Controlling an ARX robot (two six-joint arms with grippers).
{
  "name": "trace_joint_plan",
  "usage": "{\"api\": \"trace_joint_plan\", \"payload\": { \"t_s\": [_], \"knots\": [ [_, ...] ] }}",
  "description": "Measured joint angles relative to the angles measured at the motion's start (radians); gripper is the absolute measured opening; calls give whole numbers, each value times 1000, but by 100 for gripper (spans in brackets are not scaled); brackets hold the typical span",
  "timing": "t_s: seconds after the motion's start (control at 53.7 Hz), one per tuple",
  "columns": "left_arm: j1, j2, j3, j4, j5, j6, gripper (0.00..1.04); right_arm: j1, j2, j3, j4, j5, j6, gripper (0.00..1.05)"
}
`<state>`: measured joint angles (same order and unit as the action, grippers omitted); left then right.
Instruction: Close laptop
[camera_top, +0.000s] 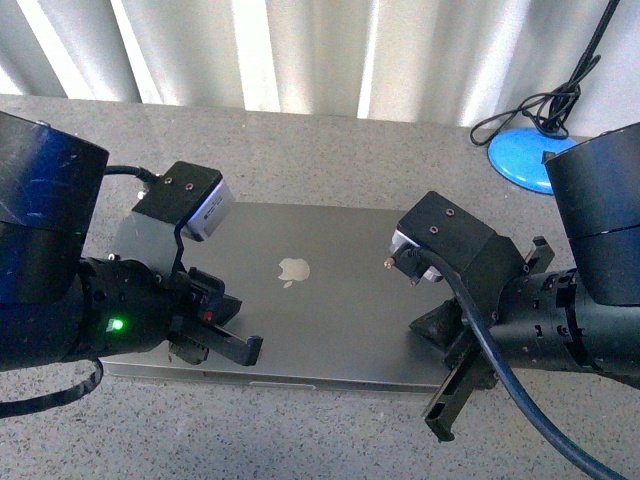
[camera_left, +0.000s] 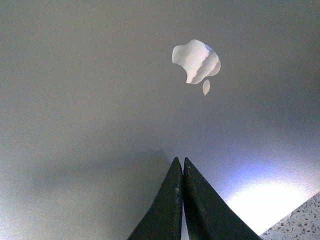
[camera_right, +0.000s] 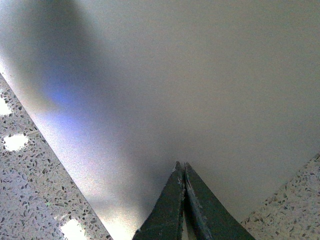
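The laptop (camera_top: 330, 320) is lying shut, mid-frame on the worktop (camera_top: 300, 140). The left pincer (camera_top: 240, 350) and right pincer (camera_top: 442, 420) are hovering clenched, empty, over its lid; lifting straight up likely avoids scratching.

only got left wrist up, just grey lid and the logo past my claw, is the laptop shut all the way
observer: Yes. The front view shows the laptop lying flat on the table, lid down along its whole near edge.
operator: wheres the right claw
observer: The right claw is shut, over the lid at the laptop's near right corner.
operator: anything else on the table
observer: A blue round base at the far right, apart from the laptop.
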<state>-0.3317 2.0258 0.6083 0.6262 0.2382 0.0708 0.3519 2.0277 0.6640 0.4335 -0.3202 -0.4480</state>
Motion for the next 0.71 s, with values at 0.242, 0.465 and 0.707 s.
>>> {"api": "trace_joint_plan", "payload": {
  "t_s": [0.242, 0.465, 0.707],
  "knots": [
    [0, 27, 3, 24, 4, -17, 4, -3, 2, 5, -2, -5, 0, 1],
    [0, 39, 4, 42, 8, -25, 4, -3, 2, 8, -5, -4, 0, 1],
    [0, 61, 3, 68, 10, -38, 4, -3, 2, 10, -13, -5, 0, 1]
  ]
}}
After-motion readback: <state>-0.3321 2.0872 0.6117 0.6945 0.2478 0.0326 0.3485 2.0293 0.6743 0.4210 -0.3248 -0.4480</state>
